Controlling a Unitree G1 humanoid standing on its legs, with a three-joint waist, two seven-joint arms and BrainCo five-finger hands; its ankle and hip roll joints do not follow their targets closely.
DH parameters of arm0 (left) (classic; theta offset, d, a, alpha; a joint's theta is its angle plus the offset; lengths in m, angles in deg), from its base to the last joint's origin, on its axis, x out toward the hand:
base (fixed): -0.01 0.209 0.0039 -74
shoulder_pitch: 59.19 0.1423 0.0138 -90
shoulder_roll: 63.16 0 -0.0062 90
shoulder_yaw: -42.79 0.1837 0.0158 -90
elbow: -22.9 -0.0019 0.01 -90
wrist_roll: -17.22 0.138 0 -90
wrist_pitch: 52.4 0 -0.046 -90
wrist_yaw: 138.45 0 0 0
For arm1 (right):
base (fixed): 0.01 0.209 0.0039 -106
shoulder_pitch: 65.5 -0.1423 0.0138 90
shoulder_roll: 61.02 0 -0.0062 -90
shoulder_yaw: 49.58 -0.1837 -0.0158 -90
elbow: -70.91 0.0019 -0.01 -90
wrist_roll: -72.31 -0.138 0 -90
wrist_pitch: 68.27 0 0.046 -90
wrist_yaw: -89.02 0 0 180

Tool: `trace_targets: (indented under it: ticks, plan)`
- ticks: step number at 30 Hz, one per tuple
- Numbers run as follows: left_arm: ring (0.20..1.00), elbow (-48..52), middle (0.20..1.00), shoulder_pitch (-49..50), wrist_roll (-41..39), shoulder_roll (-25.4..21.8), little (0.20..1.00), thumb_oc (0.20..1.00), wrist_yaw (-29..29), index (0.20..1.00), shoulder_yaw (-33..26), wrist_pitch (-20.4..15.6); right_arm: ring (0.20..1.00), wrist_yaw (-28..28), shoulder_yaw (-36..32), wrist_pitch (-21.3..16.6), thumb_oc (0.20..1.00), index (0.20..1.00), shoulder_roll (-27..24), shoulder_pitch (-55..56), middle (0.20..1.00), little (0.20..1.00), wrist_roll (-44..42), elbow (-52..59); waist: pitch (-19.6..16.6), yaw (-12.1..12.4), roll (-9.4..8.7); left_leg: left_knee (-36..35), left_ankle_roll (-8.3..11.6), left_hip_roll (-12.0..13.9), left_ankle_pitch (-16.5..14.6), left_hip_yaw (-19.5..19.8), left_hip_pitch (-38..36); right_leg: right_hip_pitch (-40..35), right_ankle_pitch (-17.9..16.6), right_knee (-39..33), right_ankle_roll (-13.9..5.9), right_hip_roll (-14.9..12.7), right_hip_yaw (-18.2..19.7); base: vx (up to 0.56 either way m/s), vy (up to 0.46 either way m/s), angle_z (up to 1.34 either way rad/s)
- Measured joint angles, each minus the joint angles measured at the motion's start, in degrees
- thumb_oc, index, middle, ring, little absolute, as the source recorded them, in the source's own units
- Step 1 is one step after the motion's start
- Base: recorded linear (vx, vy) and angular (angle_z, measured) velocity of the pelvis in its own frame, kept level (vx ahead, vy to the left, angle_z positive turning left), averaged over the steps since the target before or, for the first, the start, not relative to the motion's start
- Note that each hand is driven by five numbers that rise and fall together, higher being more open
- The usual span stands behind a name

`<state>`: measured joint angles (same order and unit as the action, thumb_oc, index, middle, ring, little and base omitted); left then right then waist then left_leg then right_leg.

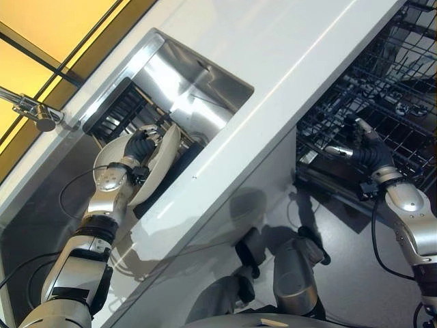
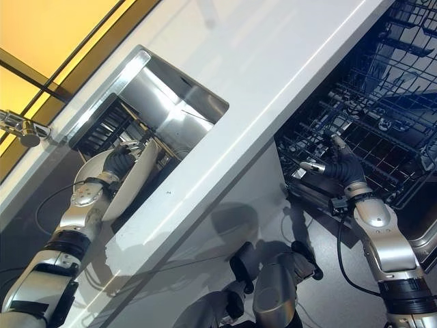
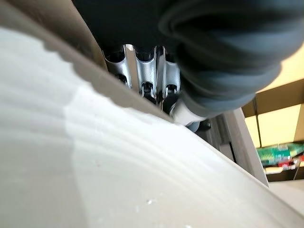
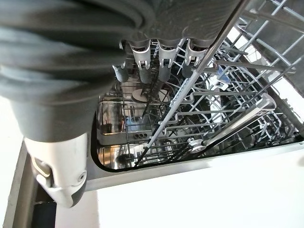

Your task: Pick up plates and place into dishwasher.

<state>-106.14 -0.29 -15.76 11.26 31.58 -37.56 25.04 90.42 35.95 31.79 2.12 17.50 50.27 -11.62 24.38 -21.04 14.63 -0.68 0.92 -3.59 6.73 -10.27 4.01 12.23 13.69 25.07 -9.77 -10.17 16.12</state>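
My left hand (image 1: 140, 145) reaches into the steel sink (image 1: 198, 89) and is curled behind a white plate (image 1: 160, 167) that stands on edge, tilted. In the left wrist view the plate's pale surface (image 3: 118, 171) lies close under the fingers (image 3: 145, 71), which are curled behind it. A second white plate (image 1: 106, 156) stands just behind the hand. My right hand (image 1: 369, 147) is open at the front edge of the pulled-out dishwasher rack (image 1: 403, 89), holding nothing. Dark wire tines of the rack (image 4: 228, 109) show past its fingers (image 4: 166, 52).
A white counter (image 1: 307, 61) runs between the sink and the dishwasher. A dark slatted rack (image 1: 119, 113) sits in the sink's far end. A chrome faucet (image 1: 34, 113) juts over the sink's left edge. Grey floor (image 1: 355, 273) lies below the rack.
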Motion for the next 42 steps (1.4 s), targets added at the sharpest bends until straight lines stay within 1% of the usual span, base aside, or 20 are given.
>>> trace_targets:
  ticks: [2,6,8,11,14,17,19,22,24,27,29,31,33,36,38,40,42]
  plan:
    - [1.0,0.8,1.0,0.6,1.8,0.1,1.0,1.0,2.9,1.0,-0.1,-1.8,1.0,0.0,-0.1,-0.1,1.0,1.0,0.0,0.2,1.0,1.0,0.0,0.0,0.0,0.0,0.0,0.0,-0.01,0.0,0.0,0.1,0.0,-0.1,0.0,0.0,0.0,0.0,-0.1,0.0,0.0,0.0]
    - [1.0,7.3,1.0,2.2,6.9,0.5,1.0,1.0,9.7,1.0,-0.6,-4.9,1.0,0.0,-0.7,-0.2,1.0,1.0,0.1,1.1,1.0,1.0,0.0,0.1,0.0,0.4,-0.01,0.1,-0.1,0.0,0.1,0.9,-0.3,-0.8,0.0,-0.2,0.05,-0.1,-0.8,0.0,-0.037,0.07]
    - [1.0,11.4,1.0,2.8,8.9,1.3,1.0,1.0,12.9,1.0,-2.3,-6.8,1.0,0.0,-1.7,-0.4,1.0,1.0,0.4,2.2,1.0,1.0,0.0,0.3,0.0,1.3,-0.01,0.1,-0.11,0.1,0.1,1.1,-0.5,-1.1,0.1,-0.2,0.14,0.0,-1.0,-0.01,-0.055,0.06]
    - [1.0,17.1,1.0,3.8,10.8,1.4,1.0,1.0,15.6,1.0,-3.8,-7.3,1.0,-0.1,-2.6,-0.9,1.0,1.0,1.1,2.9,1.0,1.0,0.1,0.4,0.0,2.1,-0.01,0.1,-0.27,0.1,0.2,1.4,-0.6,-1.5,0.1,-0.2,0.16,0.0,-1.4,-0.01,-0.056,0.07]
    - [1.0,22.3,1.0,5.0,13.1,1.3,1.0,1.0,16.3,1.0,-4.4,-7.2,1.0,0.0,-4.1,-1.0,1.0,1.0,2.0,4.3,1.0,1.0,0.1,0.4,-0.1,3.2,0.03,0.1,-0.26,0.3,0.2,2.2,-1.6,-3.0,0.2,-0.8,0.32,-0.1,-2.3,0.01,-0.053,0.12]
    - [1.0,27.1,1.0,6.6,14.2,1.1,1.0,1.0,16.3,1.0,-5.6,-6.8,1.0,-0.4,-5.0,-0.9,1.0,1.0,2.4,5.5,1.0,1.0,0.1,0.9,-0.1,4.0,0.05,0.1,-0.22,0.4,0.2,3.1,-2.2,-4.2,0.3,-1.0,0.54,-0.1,-3.3,0.03,-0.051,0.15]
    - [1.0,29.9,1.0,7.8,14.2,1.1,1.0,1.0,16.3,1.0,-6.5,-6.5,1.0,-1.2,-5.1,-0.9,1.0,1.0,3.4,6.5,1.0,1.0,0.1,1.8,-1.1,4.9,0.08,0.0,-0.05,0.5,0.1,3.4,-2.3,-4.6,0.4,-1.0,0.73,-0.1,-3.7,0.04,-0.051,0.09]
    - [1.0,33.7,1.0,9.8,14.3,0.2,1.0,1.0,16.2,1.0,-7.0,-6.2,1.0,-1.8,-5.5,-0.9,1.0,1.0,5.1,8.3,1.0,1.0,0.1,2.7,-3.5,5.8,-0.03,0.0,-0.02,0.6,0.1,4.3,-2.4,-5.4,0.5,-1.7,0.9,-0.2,-4.8,0.04,-0.063,0.16]
    - [1.0,36.1,1.0,11.3,15.6,-0.7,1.0,1.0,15.9,1.0,-7.7,-5.4,1.0,-2.3,-6.0,-0.9,1.0,1.0,6.6,9.6,1.0,1.0,0.1,2.7,-5.2,6.4,-0.24,-0.3,0.05,0.7,0.0,4.8,-3.4,-7.1,0.6,-2.6,1.01,-0.2,-5.7,0.02,-0.073,0.16]
    - [1.0,39.4,1.0,14.8,17.3,-1.7,1.0,1.0,15.1,1.0,-9.1,-4.4,1.0,-2.6,-6.2,-0.8,1.0,1.0,7.4,11.5,1.0,1.0,0.1,2.7,-7.9,7.1,-0.64,-0.9,0.26,0.8,-0.1,5.7,-4.5,-8.5,0.8,-3.5,1.25,-0.2,-6.5,-0.01,-0.073,0.13]
    - [1.0,40.7,1.0,16.5,20.0,-3.3,1.0,1.0,14.1,1.0,-9.2,-3.8,1.0,-2.9,-6.6,-0.8,1.0,1.0,7.5,12.8,1.0,1.0,0.1,2.7,-9.3,7.9,-0.95,-1.2,0.74,1.1,-0.5,5.8,-4.8,-8.9,1.0,-4.1,1.55,-0.1,-6.9,-0.02,-0.076,0.05]
    - [1.0,42.5,1.0,19.1,22.9,-5.5,1.0,1.0,12.7,1.0,-10.4,-2.2,1.0,-3.5,-7.0,-0.8,1.0,1.0,7.9,14.1,1.0,1.0,0.1,2.7,-10.7,8.0,-1.1,-1.6,0.73,1.2,-0.4,6.4,-5.1,-9.4,1.0,-4.3,1.58,0.0,-7.5,-0.06,-0.063,0.12]
    - [1.0,42.9,1.0,21.5,24.5,-6.7,1.0,1.0,11.2,1.0,-11.9,-1.5,1.0,-3.8,-8.0,-0.8,1.0,1.0,8.1,15.3,1.0,1.0,-0.1,2.7,-11.5,8.0,-1.11,-1.9,0.58,1.2,-0.2,6.8,-5.5,-10.2,0.9,-4.7,1.6,0.0,-7.9,-0.05,-0.046,0.07]
    - [1.0,43.8,1.0,26.4,26.1,-8.4,1.0,1.0,7.7,1.0,-14.5,0.1,1.0,-4.2,-10.2,-0.7,1.0,1.0,8.1,16.6,1.0,1.0,-0.3,2.8,-11.6,8.1,-1.08,-2.0,0.56,1.2,-0.2,7.4,-5.4,-10.5,0.9,-5.1,1.59,0.0,-8.4,-0.06,-0.035,0.09]
    - [1.0,44.0,1.0,28.8,27.6,-8.4,1.0,1.0,6.2,1.0,-14.8,1.3,1.0,-4.1,-10.9,-0.6,1.0,1.0,7.9,17.0,1.0,1.0,-1.2,2.8,-11.6,8.4,-1.04,-2.0,0.57,1.2,-0.1,7.6,-5.4,-10.6,0.9,-5.2,1.61,0.0,-8.7,-0.08,-0.026,0.07]
    - [1.0,44.0,1.0,30.3,28.7,-8.4,1.0,1.0,5.5,1.0,-14.8,2.2,1.0,-4.1,-11.1,-0.6,1.0,1.0,7.9,17.5,1.0,1.0,-1.9,2.8,-11.6,9.4,-1.04,-2.0,0.63,1.3,-0.1,7.8,-5.3,-10.6,0.9,-5.2,1.68,0.1,-8.9,-0.11,-0.041,0.05]
    - [1.0,44.1,1.0,31.7,32.7,-9.3,1.0,1.0,5.5,1.0,-14.8,2.2,1.0,-3.9,-11.1,-0.6,1.0,1.0,7.9,17.4,1.0,1.0,-2.9,2.8,-11.6,9.7,-1.03,-2.5,0.87,1.2,0.2,8.6,-5.1,-10.6,0.9,-5.3,1.72,0.1,-9.5,-0.13,-0.055,0.16]
